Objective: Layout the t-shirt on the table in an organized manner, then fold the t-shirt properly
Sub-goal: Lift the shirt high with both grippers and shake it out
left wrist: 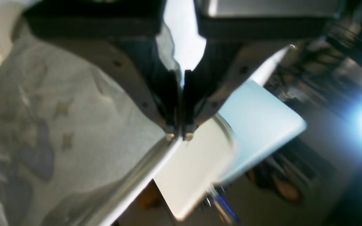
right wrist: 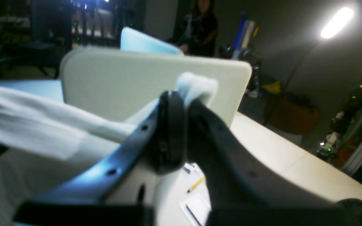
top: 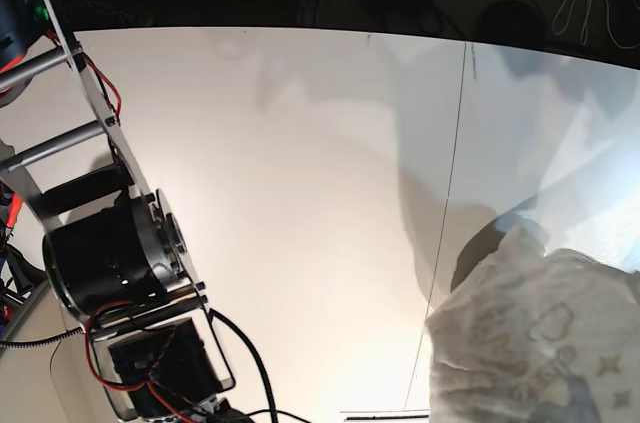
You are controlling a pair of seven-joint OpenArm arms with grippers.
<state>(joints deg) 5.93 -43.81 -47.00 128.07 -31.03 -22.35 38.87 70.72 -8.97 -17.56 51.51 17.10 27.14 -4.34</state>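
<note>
My left fingers (left wrist: 178,135) are closed on the t-shirt (left wrist: 74,131); my right fingers (right wrist: 185,100) are closed on another part of it. The cloth hangs between them above the tabletop (top: 300,193), at its near right, not yet laid flat.

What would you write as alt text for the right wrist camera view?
The right gripper is shut on a bunched fold of the white t-shirt, which stretches away to the left above the off-white table. A dim room with a bright lamp lies behind.
</note>
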